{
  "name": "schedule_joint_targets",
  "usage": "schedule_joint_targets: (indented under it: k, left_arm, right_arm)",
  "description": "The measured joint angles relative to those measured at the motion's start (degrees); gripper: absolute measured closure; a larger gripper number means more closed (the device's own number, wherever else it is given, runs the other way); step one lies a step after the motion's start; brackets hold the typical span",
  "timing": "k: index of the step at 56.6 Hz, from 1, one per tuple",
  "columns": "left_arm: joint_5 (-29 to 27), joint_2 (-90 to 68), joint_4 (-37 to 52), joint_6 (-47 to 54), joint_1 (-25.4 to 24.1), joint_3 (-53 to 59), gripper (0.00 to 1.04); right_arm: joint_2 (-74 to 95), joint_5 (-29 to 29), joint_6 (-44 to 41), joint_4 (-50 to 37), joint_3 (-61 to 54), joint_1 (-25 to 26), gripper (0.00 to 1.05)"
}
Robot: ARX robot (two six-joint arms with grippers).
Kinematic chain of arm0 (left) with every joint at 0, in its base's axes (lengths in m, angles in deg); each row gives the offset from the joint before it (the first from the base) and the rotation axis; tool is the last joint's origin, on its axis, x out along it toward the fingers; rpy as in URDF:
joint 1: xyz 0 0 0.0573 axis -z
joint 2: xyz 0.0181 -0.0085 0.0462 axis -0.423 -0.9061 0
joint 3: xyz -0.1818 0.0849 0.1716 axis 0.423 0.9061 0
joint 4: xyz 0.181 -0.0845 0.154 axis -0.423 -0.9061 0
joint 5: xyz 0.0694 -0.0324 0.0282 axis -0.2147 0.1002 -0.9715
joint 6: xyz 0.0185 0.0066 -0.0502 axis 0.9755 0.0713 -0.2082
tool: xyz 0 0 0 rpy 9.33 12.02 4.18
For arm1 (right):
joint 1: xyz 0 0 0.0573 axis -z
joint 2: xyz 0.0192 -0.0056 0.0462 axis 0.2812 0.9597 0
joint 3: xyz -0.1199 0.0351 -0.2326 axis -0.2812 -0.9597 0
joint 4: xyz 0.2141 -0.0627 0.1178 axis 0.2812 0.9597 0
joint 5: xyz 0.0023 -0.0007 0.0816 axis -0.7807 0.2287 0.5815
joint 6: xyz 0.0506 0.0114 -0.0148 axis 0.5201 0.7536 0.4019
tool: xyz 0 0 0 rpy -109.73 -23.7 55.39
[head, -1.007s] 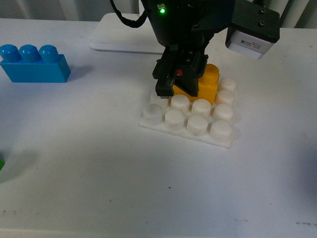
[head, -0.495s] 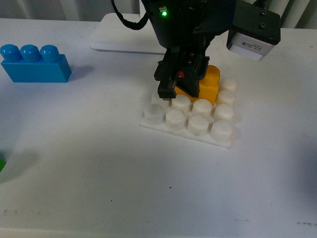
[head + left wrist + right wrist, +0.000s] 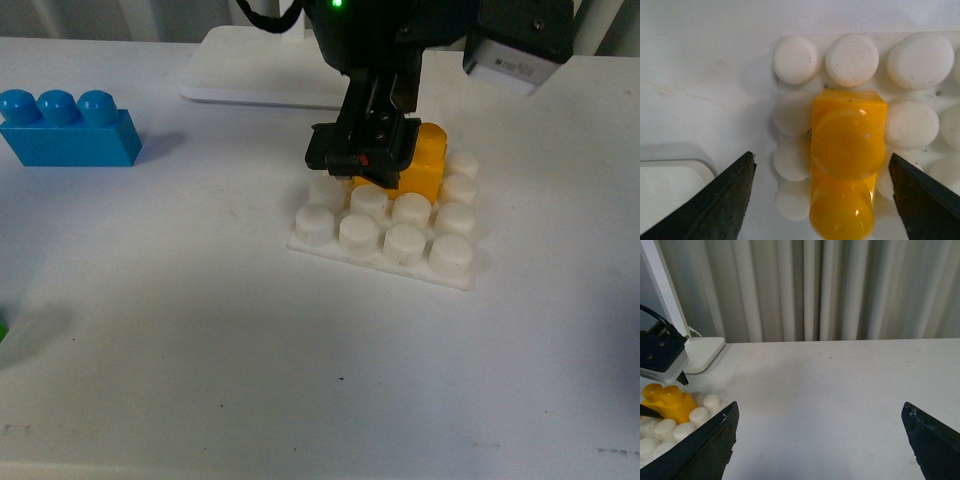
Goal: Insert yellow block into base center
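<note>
White tabletop (image 3: pixel 200 330) carries the base (image 3: pixel 385 235); yellow block (image 3: pixel 846 160) sits on its studs, long axis running between the left gripper (image 3: pixel 822 195) fingers, which stand apart, touching nothing; right gripper (image 3: pixel 820 440) likewise open, well away; left arm nearer.

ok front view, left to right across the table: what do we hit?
Blue brick → left gripper → yellow block, seated on the white base → camera housing at upper right.

block (image 3: pixel 425 165) on base (image 3: pixel 385 240) rear rows | brick (image 3: pixel 68 128) far left
</note>
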Motion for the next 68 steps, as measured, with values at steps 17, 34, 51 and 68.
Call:
schedule_joint_targets:
  k: [17, 34, 51, 68]
  left_arm:
    - [-0.5, 10.1, 5.7, 1.2, -1.4, 6.7, 0.06]
    - [-1.6, 27.8, 25.6, -0.4, -4.3, 26.9, 0.06]
    - [-6.0, 54.2, 47.8, -9.7, -12.0, 56.8, 0.06]
    - [-19.8, 78.4, 55.9, -30.5, -12.6, 80.2, 0.06]
  right_arm:
    - [0.0, 0.0, 0.0, 0.0, 0.0, 0.0, 0.09]
    - [0.0, 0.0, 0.0, 0.0, 0.0, 0.0, 0.09]
    - [0.0, 0.0, 0.0, 0.0, 0.0, 0.0, 0.09]
    - [0.0, 0.0, 0.0, 0.0, 0.0, 0.0, 0.09]
